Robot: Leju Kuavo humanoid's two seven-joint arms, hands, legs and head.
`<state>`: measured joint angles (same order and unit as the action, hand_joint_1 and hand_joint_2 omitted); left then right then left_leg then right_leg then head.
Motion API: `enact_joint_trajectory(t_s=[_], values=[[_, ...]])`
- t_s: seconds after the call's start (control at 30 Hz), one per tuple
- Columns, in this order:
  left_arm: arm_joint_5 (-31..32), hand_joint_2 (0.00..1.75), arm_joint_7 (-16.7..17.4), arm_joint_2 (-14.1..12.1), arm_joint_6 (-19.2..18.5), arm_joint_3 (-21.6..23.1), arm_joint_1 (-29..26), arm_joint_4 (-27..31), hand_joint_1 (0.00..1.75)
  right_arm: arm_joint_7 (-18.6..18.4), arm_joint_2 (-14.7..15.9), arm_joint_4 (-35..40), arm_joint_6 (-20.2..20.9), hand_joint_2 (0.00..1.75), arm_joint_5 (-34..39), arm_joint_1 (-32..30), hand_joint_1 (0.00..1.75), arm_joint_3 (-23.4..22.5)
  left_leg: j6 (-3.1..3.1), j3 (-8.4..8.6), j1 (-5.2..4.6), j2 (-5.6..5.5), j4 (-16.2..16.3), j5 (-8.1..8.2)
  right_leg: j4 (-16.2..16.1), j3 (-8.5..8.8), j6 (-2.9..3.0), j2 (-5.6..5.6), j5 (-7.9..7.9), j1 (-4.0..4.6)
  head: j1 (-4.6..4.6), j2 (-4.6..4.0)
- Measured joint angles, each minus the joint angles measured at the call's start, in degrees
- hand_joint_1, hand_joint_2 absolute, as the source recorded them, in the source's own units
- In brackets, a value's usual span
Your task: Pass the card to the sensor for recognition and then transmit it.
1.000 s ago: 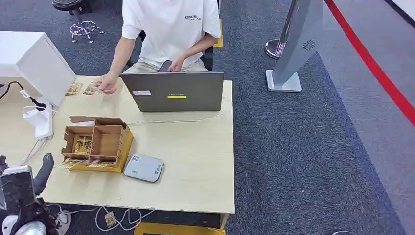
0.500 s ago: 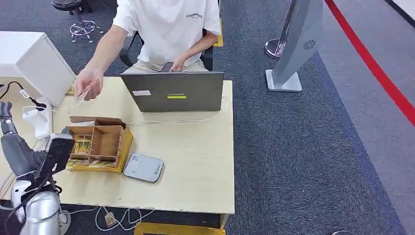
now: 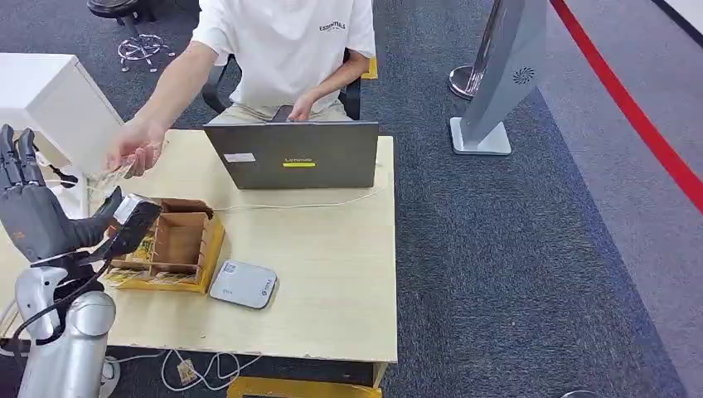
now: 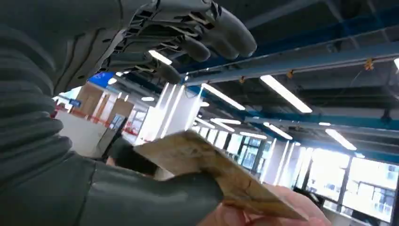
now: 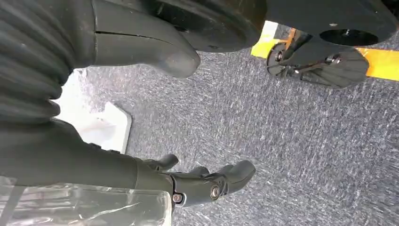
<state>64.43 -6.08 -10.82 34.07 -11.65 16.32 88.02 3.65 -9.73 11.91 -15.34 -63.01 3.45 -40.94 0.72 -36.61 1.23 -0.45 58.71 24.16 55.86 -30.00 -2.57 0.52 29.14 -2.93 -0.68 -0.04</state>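
The card (image 3: 116,170) sits pinched in the person's hand (image 3: 134,151), above the table's (image 3: 332,274) left rear part — roughly one o'clock from the raised left hand (image 3: 41,217) and just beside it. That hand is spread, holding nothing, fingers up, thumb toward the card. In the left wrist view the card (image 4: 211,172) lies just past the thumb (image 4: 155,195); touching or not, I cannot tell. Its long axis seems to run toward the palm. The sensor (image 3: 243,283) lies at four o'clock. The right hand (image 5: 207,183) hangs over carpet, fingers extended, empty — far from the card.
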Motion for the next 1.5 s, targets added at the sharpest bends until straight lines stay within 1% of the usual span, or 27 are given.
enact_joint_trajectory(t_s=[0.07,0.1,0.27,0.63,0.8,0.93,1.0,1.07,1.13,1.23,1.37,1.47,1.5], values=[[1.6,1.75,0.5,-0.5,0.6,0.9,0.8,-1.0,1.75,-0.2,0.0,0.0,0.0,1.75,-0.4,0.0,0.00,0.0,0.00,-0.02,0.02,0.02,0.0,0.00,0.0,0.00,0.01,0.01,-0.01,0.02,0.04,0.00],[3.6,1.75,1.4,-1.1,1.4,1.9,1.8,-2.1,1.75,-0.6,-0.1,0.0,0.0,1.75,-0.9,0.1,0.00,0.2,0.00,-0.01,0.02,0.01,0.0,0.00,0.0,0.01,0.03,0.01,-0.02,0.02,0.02,0.00],[7.6,1.75,3.0,-1.8,3.6,3.5,3.8,-4.6,1.75,-1.8,-0.1,0.0,-0.1,1.75,-1.9,0.1,0.00,0.5,0.00,-0.01,0.02,0.05,0.0,0.00,0.0,0.00,0.05,0.02,-0.03,0.02,0.04,0.00],[8.8,1.75,3.0,-2.2,3.9,5.7,4.6,-7.7,1.75,-2.1,-0.4,-0.1,-0.1,1.75,-2.4,0.1,0.00,0.9,0.00,-0.01,0.02,0.05,0.0,0.00,0.0,0.01,0.05,0.05,-0.03,0.02,0.04,0.00],[9.6,1.75,4.0,-1.8,3.3,6.7,4.5,-7.7,1.75,-2.3,-0.5,-0.1,-0.2,1.75,-2.4,0.1,0.00,0.9,0.00,-0.01,0.02,0.05,0.0,0.00,0.0,0.01,0.05,0.06,-0.03,0.02,0.04,0.00],[10.8,1.75,3.7,-0.3,3.2,8.4,1.9,-5.8,1.75,-2.5,-0.6,-0.1,-0.5,1.75,-2.4,0.1,0.00,0.9,0.00,-0.01,0.00,0.06,0.0,0.00,0.0,0.01,0.04,0.08,-0.03,0.01,0.04,0.00],[13.4,1.75,3.2,1.1,2.6,10.9,-1.0,-2.9,1.75,-2.9,-0.8,-0.1,-0.9,1.75,-2.4,0.1,0.00,0.9,-0.01,-0.01,-0.03,0.05,0.0,0.02,0.0,0.01,0.04,0.07,-0.02,-0.01,0.02,0.00],[15.7,1.75,4.0,2.2,2.3,14.1,-3.8,-0.7,1.75,-3.0,-0.9,-0.1,-1.0,1.75,-2.4,0.1,0.00,0.9,-0.02,-0.04,-0.02,0.05,0.0,0.03,0.0,0.01,0.03,0.06,-0.01,0.00,0.06,0.00],[16.6,1.75,4.2,3.0,0.9,17.2,-5.9,0.9,1.75,-3.0,-1.0,-0.1,-1.0,1.75,-2.4,0.1,0.00,0.9,-0.01,-0.04,-0.03,0.09,0.0,0.05,0.0,0.00,0.03,0.09,-0.02,0.00,0.13,0.00],[18.5,1.75,4.7,3.4,-3.0,22.1,-8.7,2.9,1.75,-3.3,-1.3,-0.1,-1.3,1.75,-1.9,0.0,0.00,0.7,-0.01,-0.03,-0.02,0.12,0.0,0.05,0.0,-0.03,0.03,0.10,-0.01,0.01,0.04,0.00],[19.5,1.75,7.5,3.6,-9.5,29.6,-11.5,3.2,1.75,-3.7,-1.8,-0.1,-2.0,1.75,-1.6,0.0,0.00,0.5,0.00,-0.03,0.00,0.10,0.0,0.04,0.0,0.00,0.02,0.08,0.00,0.04,0.06,0.00],[20.2,1.75,9.6,3.3,-14.1,33.1,-12.5,3.1,1.75,-3.8,-2.0,-0.1,-2.1,1.75,-1.2,-0.1,0.00,-0.1,0.00,-0.03,0.01,0.12,0.0,0.04,0.0,0.00,0.02,0.09,0.00,0.04,0.06,0.00],[20.3,1.75,10.0,3.1,-14.9,33.8,-12.7,3.0,1.75,-3.8,-2.0,-0.1,-2.1,1.75,-1.2,-0.1,0.00,-0.2,0.00,-0.03,0.01,0.11,0.0,0.04,0.0,0.00,0.02,0.09,0.00,0.04,0.04,0.00]])
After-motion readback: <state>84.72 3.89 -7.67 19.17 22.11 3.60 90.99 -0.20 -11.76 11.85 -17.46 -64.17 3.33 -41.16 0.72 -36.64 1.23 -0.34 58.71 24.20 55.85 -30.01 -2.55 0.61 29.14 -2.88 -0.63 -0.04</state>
